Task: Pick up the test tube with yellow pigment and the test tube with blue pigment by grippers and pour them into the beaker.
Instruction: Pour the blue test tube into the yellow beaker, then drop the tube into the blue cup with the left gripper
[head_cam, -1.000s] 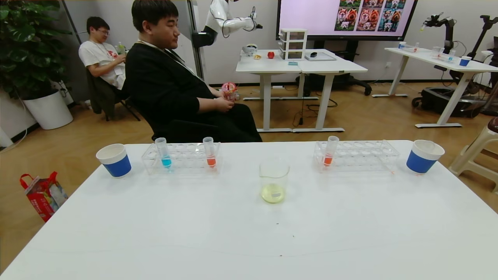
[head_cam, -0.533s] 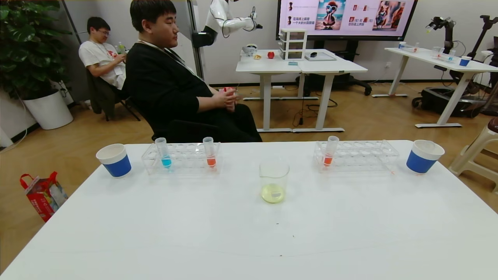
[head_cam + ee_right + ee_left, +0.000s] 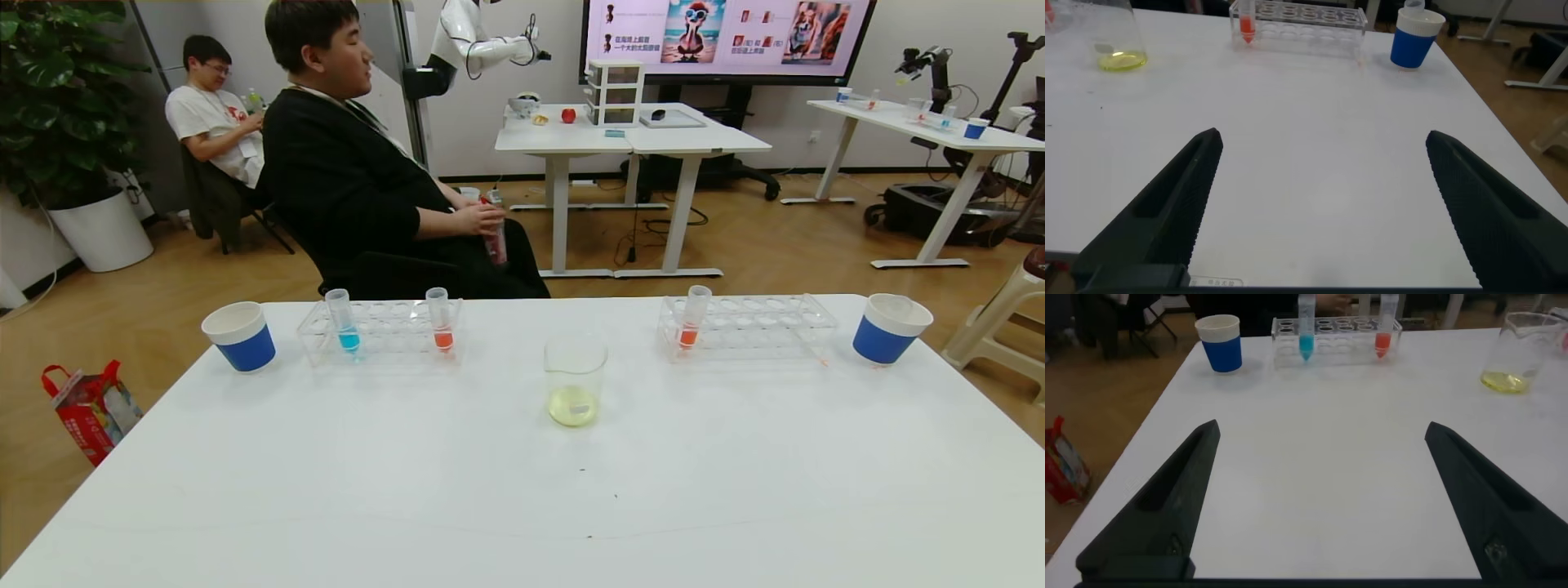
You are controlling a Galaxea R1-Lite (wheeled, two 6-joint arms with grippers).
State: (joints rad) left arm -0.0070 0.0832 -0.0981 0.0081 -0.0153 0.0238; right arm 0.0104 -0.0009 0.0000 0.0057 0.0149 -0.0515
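Wrist views: left end effector [image 3: 1319, 502] and right end effector [image 3: 1319, 208], both spread wide, empty, low over the near white counter [image 3: 522, 506].
Centre: the beaker [image 3: 575, 380] stands upright (yellow liquid pooled in its bottom).
Far left: the test tube with blue pigment [image 3: 344, 321] upright in a clear rack [image 3: 380, 332], beside an orange-red tube [image 3: 441, 319].
Far right: second rack [image 3: 747, 327], one orange-red tube.
Corners: blue paper cups [image 3: 240, 336].
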